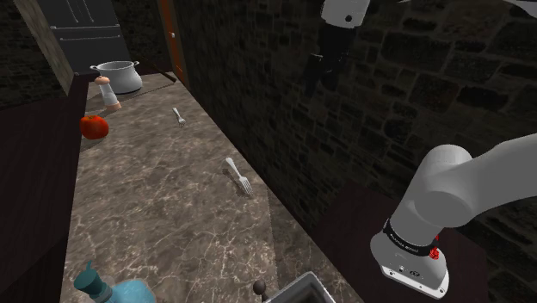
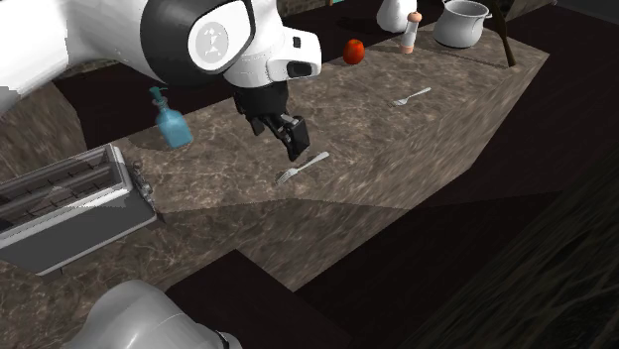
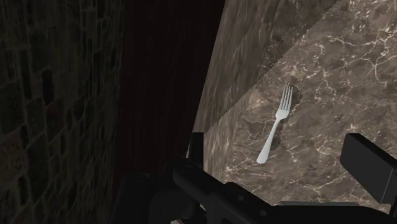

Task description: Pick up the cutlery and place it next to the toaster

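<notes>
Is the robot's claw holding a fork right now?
No, the fork lies flat on the marble counter, and the gripper hangs above it with its fingers apart, not touching it.

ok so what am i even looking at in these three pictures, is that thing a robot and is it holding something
It is a white robot arm with a black two-finger gripper. One picture looks from beside its stand, one from another side, and one from a camera on the hand. On the marbled counter lie two forks, the nearer fork close to the gripper, the farther fork beyond; also a toaster, blue bottle, tomato, shaker and pot. The fingers stand apart; nothing is held.
</notes>
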